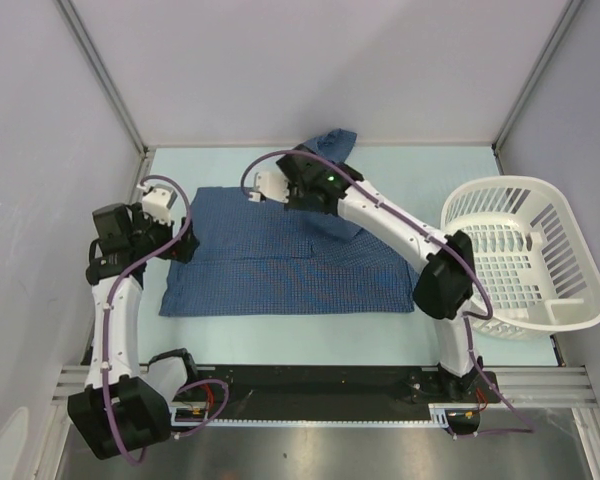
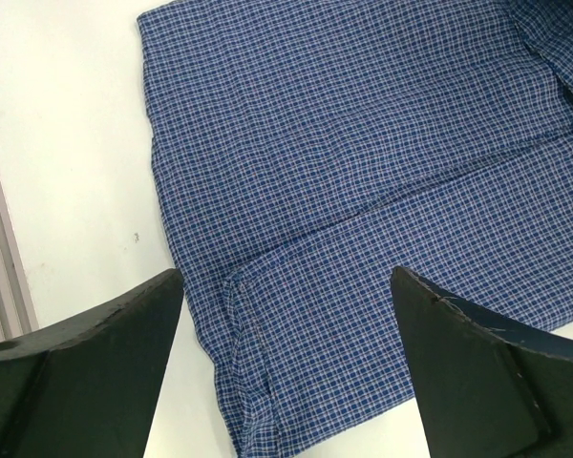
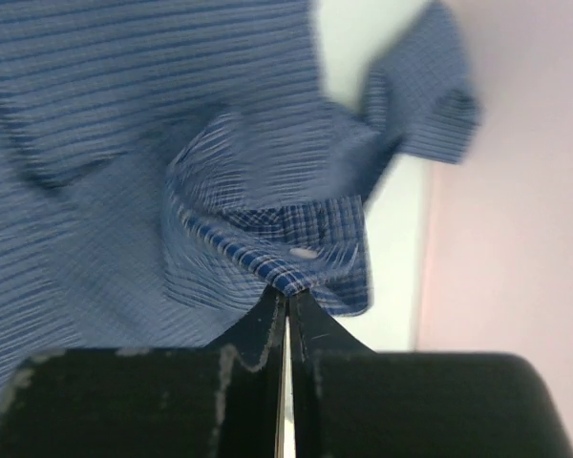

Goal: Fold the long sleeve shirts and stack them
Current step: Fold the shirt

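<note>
From above: one long sleeve shirt (image 1: 280,270) lying spread out, one white basket (image 1: 510,185) well apart from it. In left wrist view: left gripper (image 2: 286,277) spread wide, shirt hem between the fingers. In right wrist view: right gripper (image 3: 286,291) pressed together, pinching one buttoned cuff (image 3: 306,253) at the fingertips.

Matt, fine-checked woven cloth shirt (image 1: 270,265), glossy white plastic slatted basket (image 1: 510,184), smooth pale table (image 1: 280,335).

The left arm (image 1: 115,310) and right arm (image 1: 390,222) share white tubular links between bulky black joint housings, a purple cable (image 1: 189,228) looped along each, a tiny green light (image 1: 330,181) near the right wrist, and thick, wedge-shaped matte-black fingers (image 2: 86,363) with scuffed edges.
</note>
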